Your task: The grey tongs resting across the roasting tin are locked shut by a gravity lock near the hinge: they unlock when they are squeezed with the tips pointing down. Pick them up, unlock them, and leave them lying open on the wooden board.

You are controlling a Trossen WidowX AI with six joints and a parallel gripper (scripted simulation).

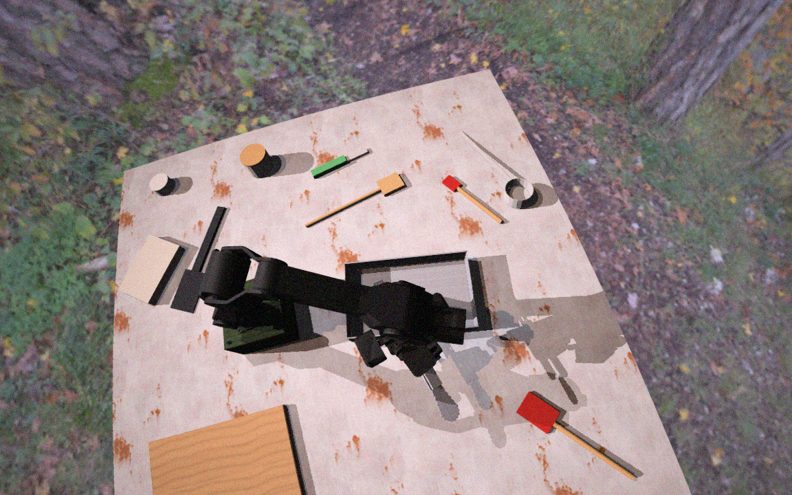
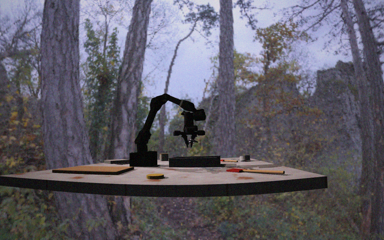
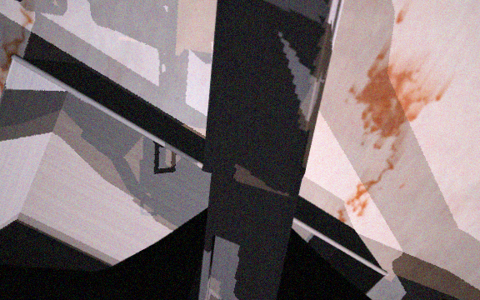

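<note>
My gripper (image 1: 419,363) (image 2: 189,139) is shut on the grey tongs (image 1: 435,386) (image 2: 190,140) (image 3: 248,146). It holds them high in the air, about level, over the table just in front of the roasting tin (image 1: 405,259) (image 2: 194,161) (image 3: 111,100). In the wrist view the tongs run as a dark upright bar through the middle, with a corner of the tin below. I cannot tell whether the arms of the tongs are spread. The wooden board (image 1: 226,455) (image 2: 92,170) lies at the table's near left corner, well apart from the gripper.
The arm's base (image 1: 257,320) stands left of the tin. A large red spatula (image 1: 537,411) (image 2: 235,170) lies near right. A cream block (image 1: 149,269) and black spatula (image 1: 190,289) lie far left. Small cylinders, spatulas and a cup (image 1: 519,190) lie along the back.
</note>
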